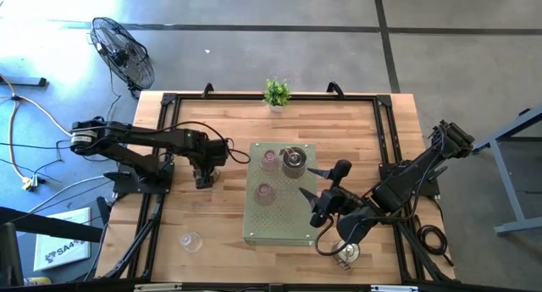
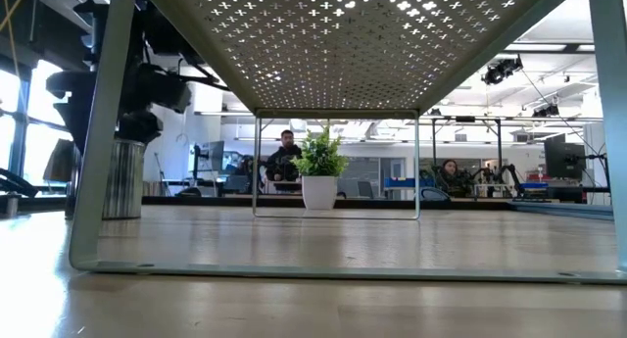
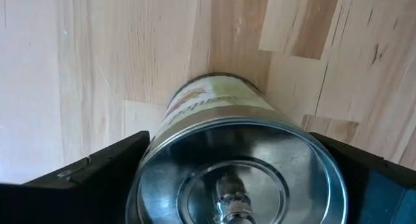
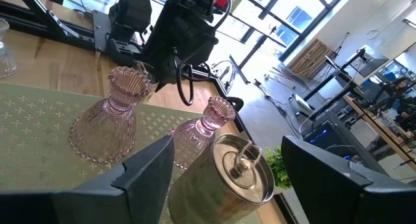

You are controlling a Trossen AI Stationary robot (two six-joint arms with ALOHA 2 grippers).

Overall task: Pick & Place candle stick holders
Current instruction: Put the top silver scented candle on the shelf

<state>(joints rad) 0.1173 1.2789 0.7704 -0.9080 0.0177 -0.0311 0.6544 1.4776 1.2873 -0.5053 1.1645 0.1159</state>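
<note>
Two pinkish glass holders (image 1: pixel 269 159) (image 1: pixel 264 193) and a silvery metal holder (image 1: pixel 293 161) stand on a green perforated platform (image 1: pixel 279 228). My right gripper (image 1: pixel 312 190) is open, level above the platform's right side, its fingers (image 4: pixel 143 178) short of that metal holder (image 4: pixel 227 175). My left gripper (image 1: pixel 202 175) points down, left of the platform, open around another silvery metal holder (image 3: pixel 227 146). A clear glass holder (image 1: pixel 190 239) stands on the table near the front. One more silvery holder (image 1: pixel 345 254) sits at the front right. My left gripper straddles the silvery holder's round side wall (image 3: pixel 159 130) near its open top, one finger (image 3: pixel 97 172) on each side. The fingers come from above, pointing down. The holder stands upright, its base (image 2: pixel 122 213) apparently on the table.
A small green potted plant (image 1: pixel 277 93) stands at the table's far edge. The platform rests on thin legs (image 2: pixel 93 181). A black frame (image 1: pixel 385 131) runs round the table. Bare wood lies between the platform and the table's left side. People sit in the room beyond.
</note>
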